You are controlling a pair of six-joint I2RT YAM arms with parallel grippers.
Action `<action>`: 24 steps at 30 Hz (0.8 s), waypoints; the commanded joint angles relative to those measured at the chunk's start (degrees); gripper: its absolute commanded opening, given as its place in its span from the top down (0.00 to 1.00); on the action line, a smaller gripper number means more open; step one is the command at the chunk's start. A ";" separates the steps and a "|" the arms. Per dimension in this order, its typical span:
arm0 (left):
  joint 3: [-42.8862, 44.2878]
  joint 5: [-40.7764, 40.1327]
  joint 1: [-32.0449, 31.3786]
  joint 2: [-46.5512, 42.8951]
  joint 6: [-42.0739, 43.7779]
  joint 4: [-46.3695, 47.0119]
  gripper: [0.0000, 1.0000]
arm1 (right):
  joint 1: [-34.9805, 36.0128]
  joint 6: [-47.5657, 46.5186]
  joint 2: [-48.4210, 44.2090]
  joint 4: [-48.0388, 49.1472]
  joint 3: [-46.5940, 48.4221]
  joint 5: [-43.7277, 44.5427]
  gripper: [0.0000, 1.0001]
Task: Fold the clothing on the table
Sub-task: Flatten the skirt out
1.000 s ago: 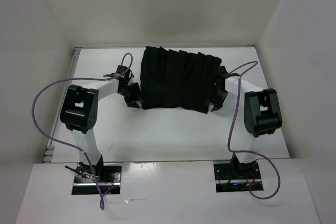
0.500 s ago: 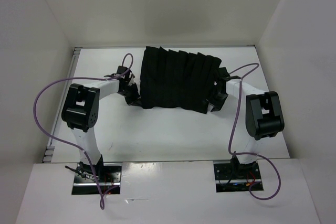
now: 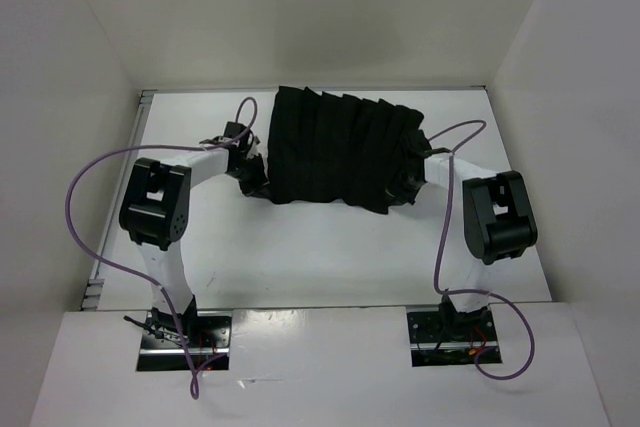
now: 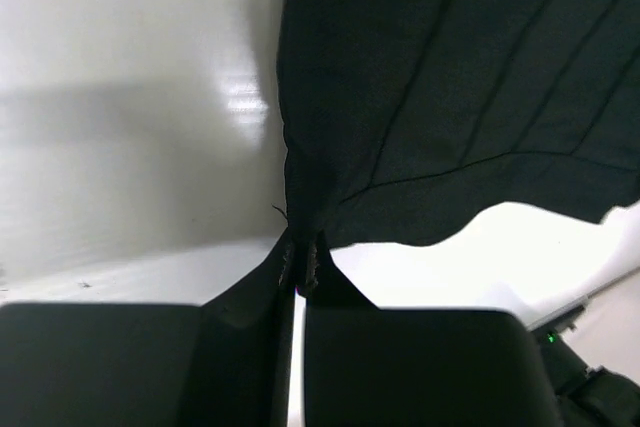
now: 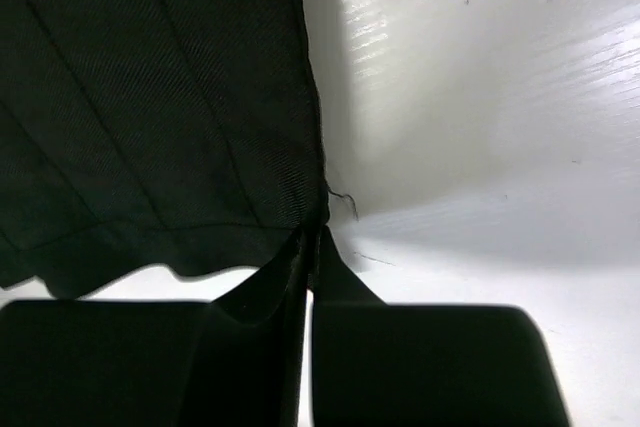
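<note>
My left gripper (image 4: 300, 265) and right gripper (image 5: 312, 247) are pinching shut on the lower corners of the soft black pleated garment (image 3: 335, 152), lying upper-centre on the flat white tabletop (image 3: 300, 247). Next, I reckon, lifting both evenly.

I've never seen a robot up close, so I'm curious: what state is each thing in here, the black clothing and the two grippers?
clothing: spread out on the table, not yet folded, its two near corners pinched.
left gripper: shut on the clothing's left near corner.
right gripper: shut on the clothing's right near corner.
</note>
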 commanded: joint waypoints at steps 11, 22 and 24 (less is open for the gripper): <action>41.46 4.91 5.92 1.03 5.49 -3.50 1.00 | -5.11 -13.25 -8.41 -7.74 44.74 9.28 1.00; 10.30 9.29 4.78 -16.36 5.93 3.62 1.00 | -0.90 -10.89 -26.59 -6.23 14.19 1.55 1.00; 4.51 13.06 4.26 -24.88 4.70 4.15 1.00 | 1.20 -10.10 -34.73 -8.24 11.96 1.02 1.00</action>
